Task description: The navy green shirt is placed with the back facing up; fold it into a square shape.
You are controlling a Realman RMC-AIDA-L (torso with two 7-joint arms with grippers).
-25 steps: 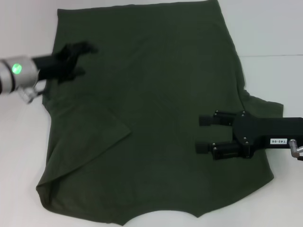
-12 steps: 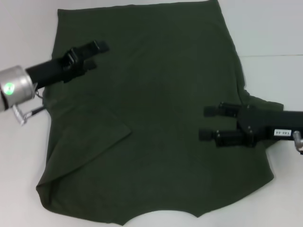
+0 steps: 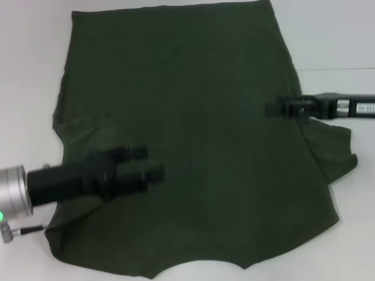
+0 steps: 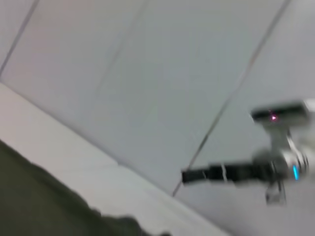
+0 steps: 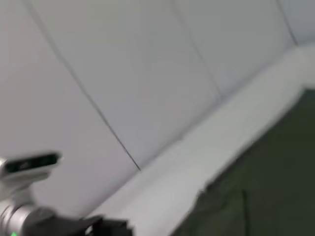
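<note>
Olive cotton, the navy green shirt [image 3: 193, 117] fills the frame; my left gripper [image 3: 150, 164] hovers lower left, fingers apart. My right gripper [image 3: 270, 109] sits at right; its fingers I cannot tell.

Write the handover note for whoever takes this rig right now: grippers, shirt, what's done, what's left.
Left gripper: open, holding nothing, over the near-left part of the shirt by its left sleeve.
Right gripper: at the shirt's right edge above the right sleeve; open or shut cannot be told.
Dark olive-green short-sleeved cotton T-shirt: spread on the white table, plain side up, collar toward the robot. Right sleeve sticks out sideways; the left is mostly hidden under the arm.
Done: no finished body fold visible.
Left: fold in the sides and sleeves, then fold the length into a square.
</note>
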